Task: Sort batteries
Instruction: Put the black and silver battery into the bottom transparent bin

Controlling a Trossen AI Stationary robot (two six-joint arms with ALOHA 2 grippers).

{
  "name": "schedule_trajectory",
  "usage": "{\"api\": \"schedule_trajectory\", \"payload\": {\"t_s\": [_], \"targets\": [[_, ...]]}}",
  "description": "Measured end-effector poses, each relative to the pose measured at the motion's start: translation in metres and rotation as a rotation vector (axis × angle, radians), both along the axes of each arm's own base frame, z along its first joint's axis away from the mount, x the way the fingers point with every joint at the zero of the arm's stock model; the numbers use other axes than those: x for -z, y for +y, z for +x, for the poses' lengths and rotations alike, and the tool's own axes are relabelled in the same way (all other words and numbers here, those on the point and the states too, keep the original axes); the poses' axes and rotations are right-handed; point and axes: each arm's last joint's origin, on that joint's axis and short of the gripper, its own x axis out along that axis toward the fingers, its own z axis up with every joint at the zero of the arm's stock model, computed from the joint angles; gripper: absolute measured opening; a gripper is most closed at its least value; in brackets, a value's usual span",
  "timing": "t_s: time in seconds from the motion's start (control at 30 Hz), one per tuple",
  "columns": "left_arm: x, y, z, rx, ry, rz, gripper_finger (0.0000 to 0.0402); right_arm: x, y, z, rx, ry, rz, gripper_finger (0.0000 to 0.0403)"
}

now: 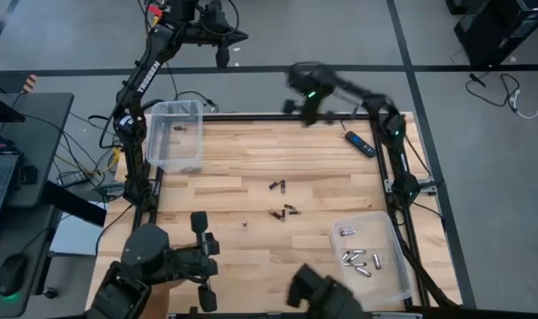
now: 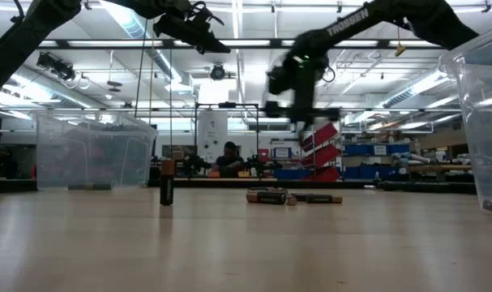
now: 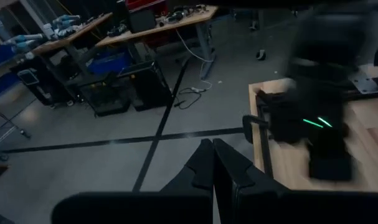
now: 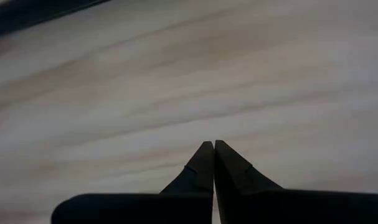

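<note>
Both hands are pinched together and hold nothing: the left hand (image 1: 222, 58) past the counter (image 1: 251, 159), the right hand (image 1: 306, 115) above it.

Left arm stretched up to about 11 o'clock past the table's far edge, left gripper (image 1: 222, 58) fingers pressed together and holding nothing; right arm bent over the far edge near 12 to 1 o'clock, right gripper (image 4: 213, 144) closed tip to tip, also holding nothing.
</note>
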Motion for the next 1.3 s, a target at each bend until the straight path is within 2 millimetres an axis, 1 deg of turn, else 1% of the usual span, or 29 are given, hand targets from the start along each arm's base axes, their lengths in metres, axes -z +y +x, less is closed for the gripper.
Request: {"api": "schedule_trajectory", "payload": {"t_s": [0.07,0.1,0.17,0.2,0.3,0.4,0.5,0.63,0.73,0.8,0.9,1.0,1.07,1.17,1.3], "targets": [[0.0,0.0,0.0,-0.001,-0.005,-0.003,0.0,0.001,0.006,0.026,-0.07,-0.104,-0.118,0.0],[-0.001,0.0,0.0,-0.003,-0.013,-0.009,0.0,0.0,0.004,0.034,-0.093,-0.161,-0.175,0.0001],[-0.003,0.001,0.001,-0.009,-0.034,-0.023,0.0,-0.006,-0.003,0.045,-0.124,-0.257,-0.294,0.0002],[-0.004,0.001,0.001,-0.01,-0.044,-0.02,0.0,-0.008,-0.007,0.047,-0.133,-0.284,-0.334,0.0002],[-0.007,0.001,0.002,-0.022,-0.083,-0.053,0.0,-0.008,-0.016,0.038,-0.127,-0.274,-0.337,0.0001],[-0.008,0.001,0.002,-0.019,-0.101,-0.1,0.0,0.006,-0.028,0.018,-0.108,-0.187,-0.288,0.0001],[-0.003,-0.002,0.002,0.041,-0.087,-0.178,0.0,0.022,-0.032,-0.002,-0.107,-0.08,-0.207,0.0002],[0.006,-0.014,0.01,0.146,-0.037,-0.259,0.0,0.037,-0.025,-0.006,-0.171,-0.034,-0.153,0.0001],[0.013,-0.027,0.018,0.186,0.027,-0.301,0.0,0.039,-0.024,0.0,-0.276,-0.059,-0.199,0.0001],[0.014,-0.039,0.02,0.22,0.071,-0.315,0.0,0.038,-0.02,0.008,-0.364,-0.077,-0.248,0.0002],[0.01,-0.063,0.026,0.289,0.119,-0.309,0.0,0.035,-0.007,0.029,-0.505,-0.138,-0.328,0.0002],[0.005,-0.085,0.034,0.353,0.139,-0.309,0.0,0.023,0.007,0.041,-0.601,-0.167,-0.368,0.0001],[0.003,-0.095,0.037,0.378,0.149,-0.318,0.0,0.01,0.013,0.042,-0.62,-0.17,-0.397,0.0001],[-0.001,-0.109,0.037,0.415,0.158,-0.352,0.0,-0.008,0.021,0.036,-0.625,-0.147,-0.413,0.0003],[-0.005,-0.138,0.028,0.533,0.146,-0.426,0.0,-0.028,0.035,0.025,-0.663,-0.068,-0.443,0.0004]]}}
